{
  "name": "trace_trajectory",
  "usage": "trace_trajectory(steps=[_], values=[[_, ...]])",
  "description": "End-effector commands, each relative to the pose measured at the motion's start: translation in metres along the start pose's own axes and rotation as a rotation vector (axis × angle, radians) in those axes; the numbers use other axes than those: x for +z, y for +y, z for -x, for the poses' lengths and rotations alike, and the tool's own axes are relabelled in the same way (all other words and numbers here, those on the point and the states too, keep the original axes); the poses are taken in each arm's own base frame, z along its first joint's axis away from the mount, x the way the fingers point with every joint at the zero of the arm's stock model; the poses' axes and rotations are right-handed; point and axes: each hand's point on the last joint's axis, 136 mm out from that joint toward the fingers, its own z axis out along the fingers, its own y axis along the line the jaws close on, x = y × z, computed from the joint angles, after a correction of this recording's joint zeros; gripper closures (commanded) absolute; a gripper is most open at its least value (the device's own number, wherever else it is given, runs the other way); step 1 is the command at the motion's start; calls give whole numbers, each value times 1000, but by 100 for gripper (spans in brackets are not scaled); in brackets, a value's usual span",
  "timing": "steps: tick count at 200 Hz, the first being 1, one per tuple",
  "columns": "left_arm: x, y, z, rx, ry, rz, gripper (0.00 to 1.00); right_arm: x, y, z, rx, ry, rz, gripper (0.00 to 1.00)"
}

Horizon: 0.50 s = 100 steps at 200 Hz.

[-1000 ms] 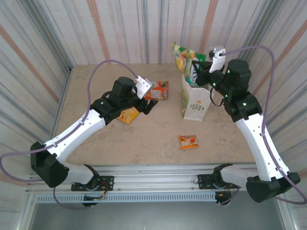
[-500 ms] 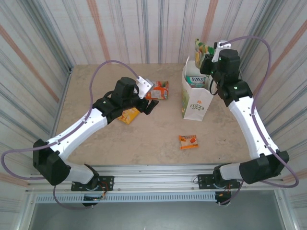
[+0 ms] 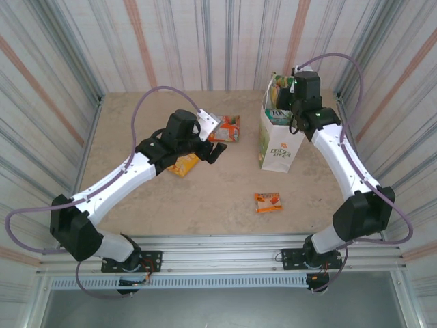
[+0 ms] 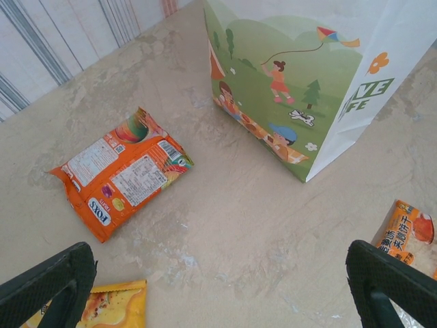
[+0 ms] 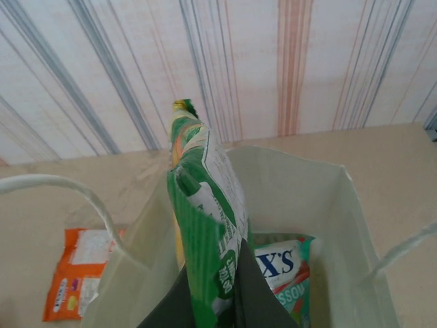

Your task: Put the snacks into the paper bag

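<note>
So the right end effector [image 5: 208, 290] is pinching a green packet [image 5: 203, 205] upright, the paper bag [image 5: 304, 198] open right below it with a teal packet [image 5: 283, 270] inside. The left end effector [image 4: 218, 283] is spread wide, with an orange packet [image 4: 123, 174] lying on the surface [image 4: 225, 225] just ahead of it.

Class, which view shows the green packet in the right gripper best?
Right wrist: the green packet looms large, pinched by the right gripper above the open paper bag. Top external shows it small at the bag's mouth.

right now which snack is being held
The green packet, pinched upright in the right hand over the paper bag; the orange packets lie on the table.
</note>
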Motion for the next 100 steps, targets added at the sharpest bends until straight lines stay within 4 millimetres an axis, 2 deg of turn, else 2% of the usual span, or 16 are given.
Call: trace_trajectory(steps=[1, 35, 75, 100], values=[[-4, 1, 8, -9, -8, 2, 2, -7, -15, 21, -9, -71, -77, 100], [-2, 1, 6, -14, -2, -3, 1, -10, -32, 17, -46, -71, -159, 100], [0, 0, 5, -18, 2, -9, 2, -21, -35, 15, -62, -85, -156, 100], [0, -1, 4, -21, 5, -14, 2, -25, -43, 10, -79, -66, -182, 82]])
